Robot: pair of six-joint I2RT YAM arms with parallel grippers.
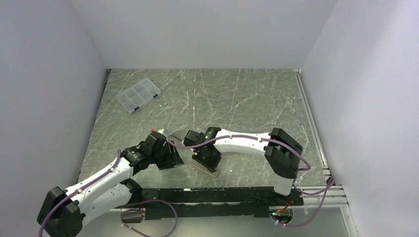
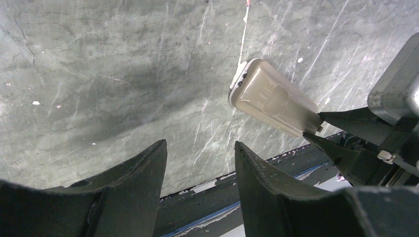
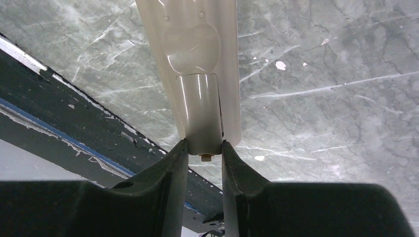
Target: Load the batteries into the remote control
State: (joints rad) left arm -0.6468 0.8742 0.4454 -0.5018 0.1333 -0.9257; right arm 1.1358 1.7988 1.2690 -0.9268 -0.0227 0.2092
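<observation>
remote control, beige back up, was at the near part of the surface, its end clamped in the right gripper; left gripper stood open and empty close beside it

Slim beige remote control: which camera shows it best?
Left wrist: the slim beige remote control shows nearly whole, back up, one end pinched in the right gripper. Right wrist is closer but crops its far end. Top external shows only a beige sliver beneath that gripper.

Slim beige remote control, back upward
</observation>
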